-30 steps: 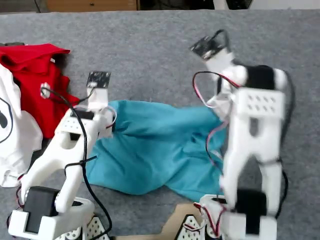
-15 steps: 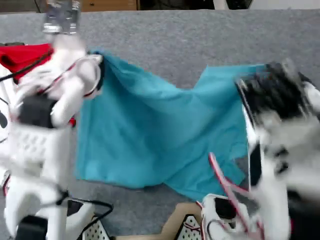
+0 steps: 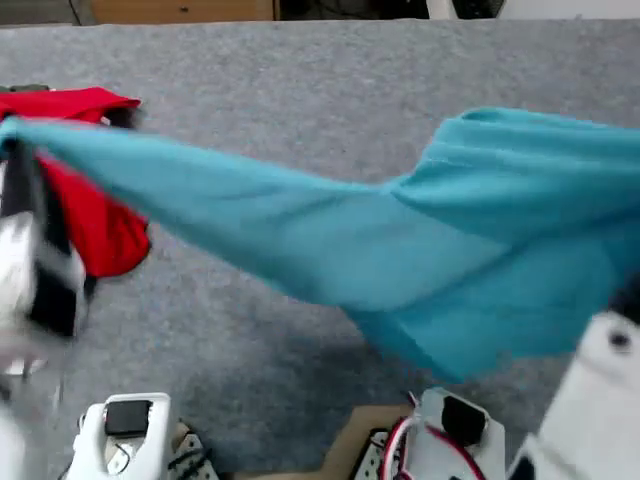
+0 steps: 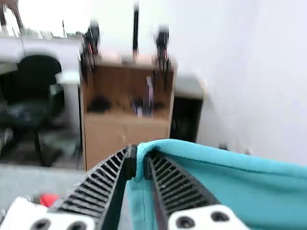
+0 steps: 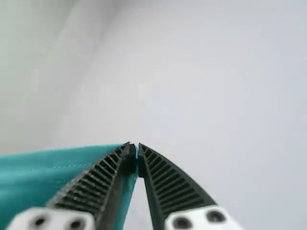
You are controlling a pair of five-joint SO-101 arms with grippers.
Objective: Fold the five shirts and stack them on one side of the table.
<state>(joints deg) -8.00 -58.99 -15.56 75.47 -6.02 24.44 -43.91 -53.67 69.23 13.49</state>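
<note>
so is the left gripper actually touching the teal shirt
Touching. The left wrist view shows the left gripper shut on an edge of the teal shirt, with the cloth pinched between its jaws.

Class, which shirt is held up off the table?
The teal shirt, pinched by the left gripper and right gripper; the red shirt lies on the table.

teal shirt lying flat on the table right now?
No, the teal shirt hangs stretched above the table, pinched by the left hand and right hand.
</note>
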